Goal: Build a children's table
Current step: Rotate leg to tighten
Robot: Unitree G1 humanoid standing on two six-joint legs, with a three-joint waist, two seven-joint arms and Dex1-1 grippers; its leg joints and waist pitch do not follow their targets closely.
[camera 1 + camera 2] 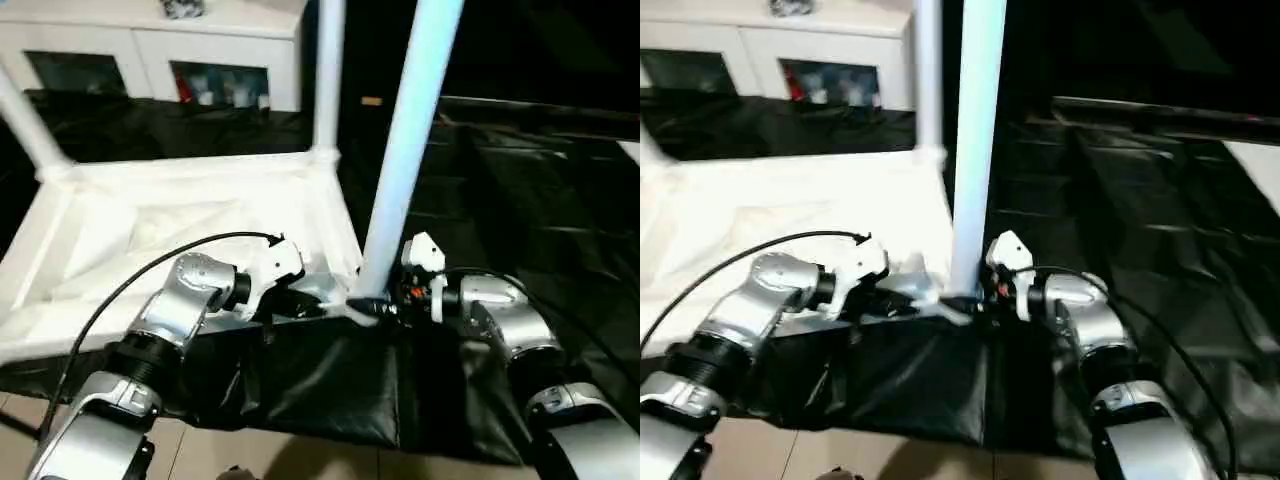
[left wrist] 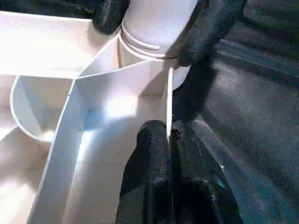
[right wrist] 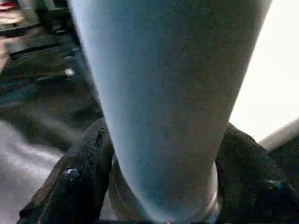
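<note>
The children's table top (image 1: 150, 230) lies upside down on black cloth, ribbed underside up. White legs stand upright in its corner sockets: one at the far left (image 1: 25, 120), one at the far right corner (image 1: 328, 80), and a third leg (image 1: 410, 140) at the near right corner. My left gripper (image 2: 169, 133) is shut on the top's thin near rim (image 2: 168, 98), right beside that near right socket. My right gripper (image 1: 385, 300) stands open around the base of the near right leg (image 3: 163, 116), one black finger (image 3: 88, 172) on each side of it.
A white glass-door cabinet (image 1: 150, 50) stands behind the table top. Black cloth (image 1: 520, 180) covers the ground to the right and in front. A strip of tiled floor (image 1: 200, 450) shows at the near edge. A black cable (image 1: 130, 280) arcs over my left forearm.
</note>
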